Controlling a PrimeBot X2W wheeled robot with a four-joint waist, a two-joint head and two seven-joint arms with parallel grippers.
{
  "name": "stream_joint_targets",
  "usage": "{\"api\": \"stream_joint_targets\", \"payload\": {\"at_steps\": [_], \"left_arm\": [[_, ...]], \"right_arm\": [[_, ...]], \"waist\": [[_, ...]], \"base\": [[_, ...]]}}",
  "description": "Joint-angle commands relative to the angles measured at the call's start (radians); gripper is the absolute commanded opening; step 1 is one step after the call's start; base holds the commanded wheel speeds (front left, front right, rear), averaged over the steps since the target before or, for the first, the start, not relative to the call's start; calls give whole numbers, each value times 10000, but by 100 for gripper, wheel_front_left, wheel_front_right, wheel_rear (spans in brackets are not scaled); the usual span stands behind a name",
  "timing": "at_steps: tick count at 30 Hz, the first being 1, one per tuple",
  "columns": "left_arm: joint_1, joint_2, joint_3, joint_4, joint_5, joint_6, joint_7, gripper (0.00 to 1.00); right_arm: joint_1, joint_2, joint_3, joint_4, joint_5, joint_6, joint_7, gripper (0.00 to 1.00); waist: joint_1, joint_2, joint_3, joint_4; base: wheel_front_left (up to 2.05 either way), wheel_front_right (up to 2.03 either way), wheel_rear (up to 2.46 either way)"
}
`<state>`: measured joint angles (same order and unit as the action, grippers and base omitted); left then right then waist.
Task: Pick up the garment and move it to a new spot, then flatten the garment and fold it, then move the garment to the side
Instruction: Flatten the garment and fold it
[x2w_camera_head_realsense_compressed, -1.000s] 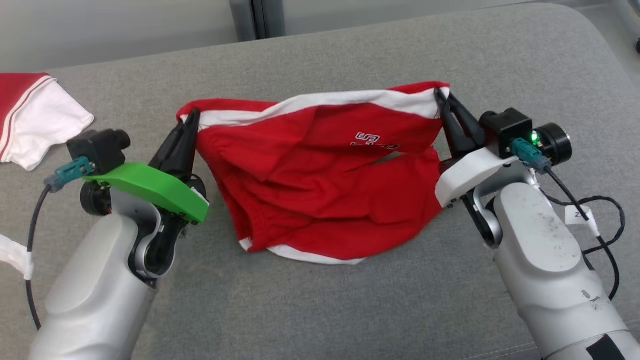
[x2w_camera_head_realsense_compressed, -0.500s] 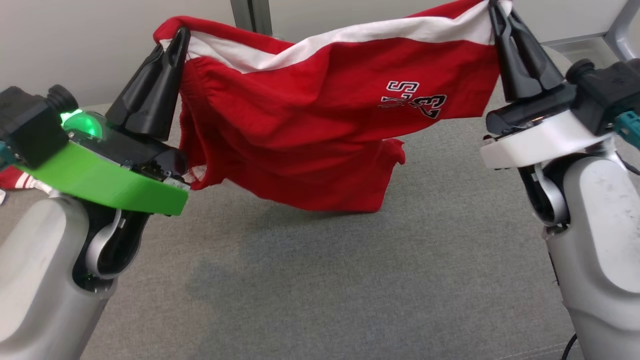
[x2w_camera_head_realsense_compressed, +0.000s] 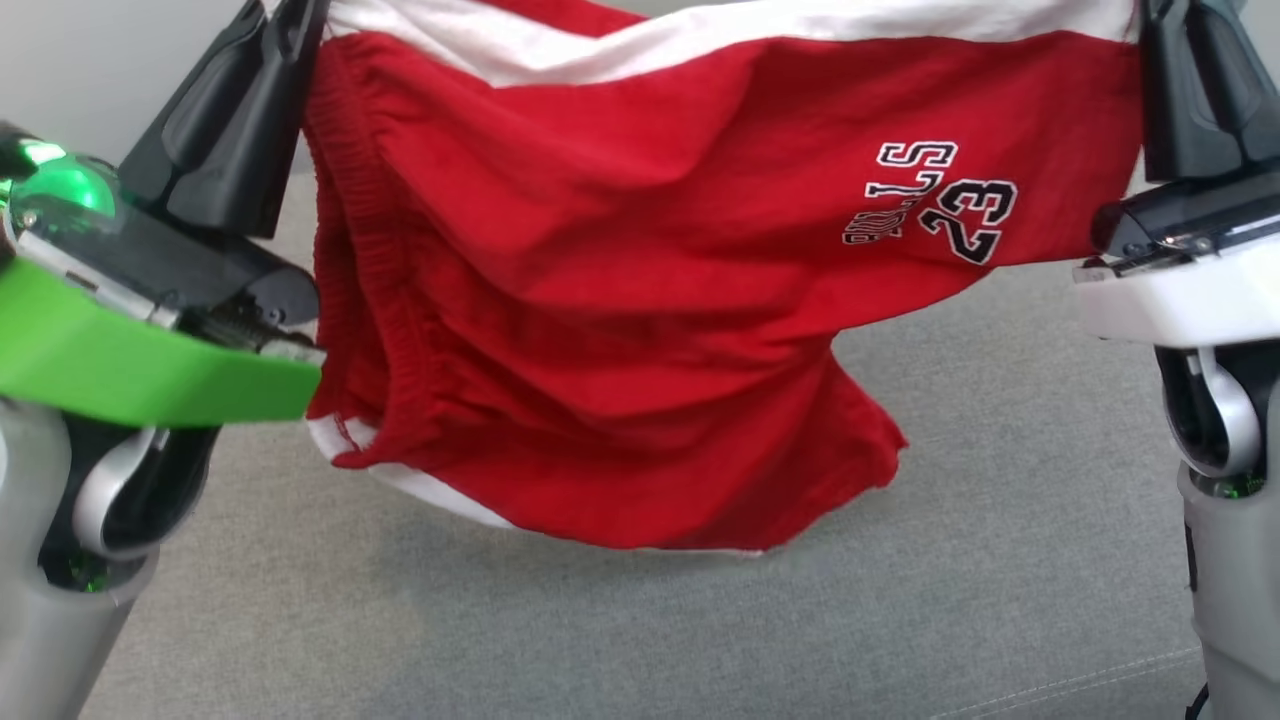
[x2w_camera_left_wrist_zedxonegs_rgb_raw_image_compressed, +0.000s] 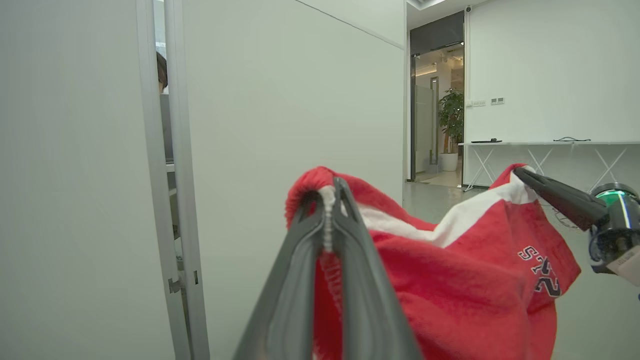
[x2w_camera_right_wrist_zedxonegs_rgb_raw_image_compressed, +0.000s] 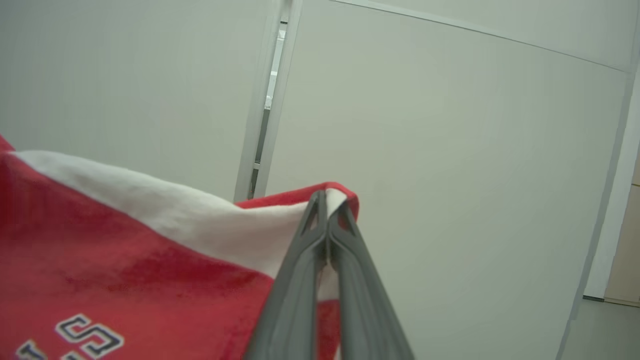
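Grey fabric surface (x2w_camera_head_realsense_compressed: 640, 640) beneath the hanging garment (x2w_camera_head_realsense_compressed: 620, 300), pale wall panels (x2w_camera_left_wrist_zedxonegs_rgb_raw_image_compressed: 300, 100) behind.

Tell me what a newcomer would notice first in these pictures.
The red shorts with a white band, hanging stretched over the grey cushion. The left gripper and right gripper each pinch a top corner; a 23 print sits near the right one.

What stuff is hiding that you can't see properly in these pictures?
Lettering beside the 23 on the shorts: head view, partly lost in folds.
Tips of the left fingers and right fingers: head view, past the top edge.
Person: left wrist view, mostly behind a wall panel.
Grey cushion below the shorts: head view, covered by hanging cloth.
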<state>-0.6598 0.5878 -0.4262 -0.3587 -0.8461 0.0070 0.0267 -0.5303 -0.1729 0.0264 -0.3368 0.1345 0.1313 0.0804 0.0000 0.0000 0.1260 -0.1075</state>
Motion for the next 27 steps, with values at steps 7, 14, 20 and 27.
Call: {"api": "stream_joint_targets", "payload": {"at_steps": [7,14,20,27], "left_arm": [[-1948,-465,-107,2035,136,-613,-18,0],[-5010,-1510,-124,4830,822,-1046,-1118,0],[-6317,-2125,-697,6791,1283,-1282,-1991,0],[-5252,-2283,-1495,7733,978,-1379,-2689,0]], "right_arm": [[-1971,-10,357,2375,-265,-11,-564,0],[-5393,594,226,5251,-902,-11,-1942,0],[-6859,965,106,7197,-1499,-11,-2652,0],[-5930,1144,386,8467,-1597,-11,-3297,0]], "waist": [[0,0,1522,-115],[0,0,2421,-294],[0,0,3109,-325],[0,0,3522,-247]], "base": [[0,0,0],[0,0,0],[0,0,0],[0,0,0]]}}
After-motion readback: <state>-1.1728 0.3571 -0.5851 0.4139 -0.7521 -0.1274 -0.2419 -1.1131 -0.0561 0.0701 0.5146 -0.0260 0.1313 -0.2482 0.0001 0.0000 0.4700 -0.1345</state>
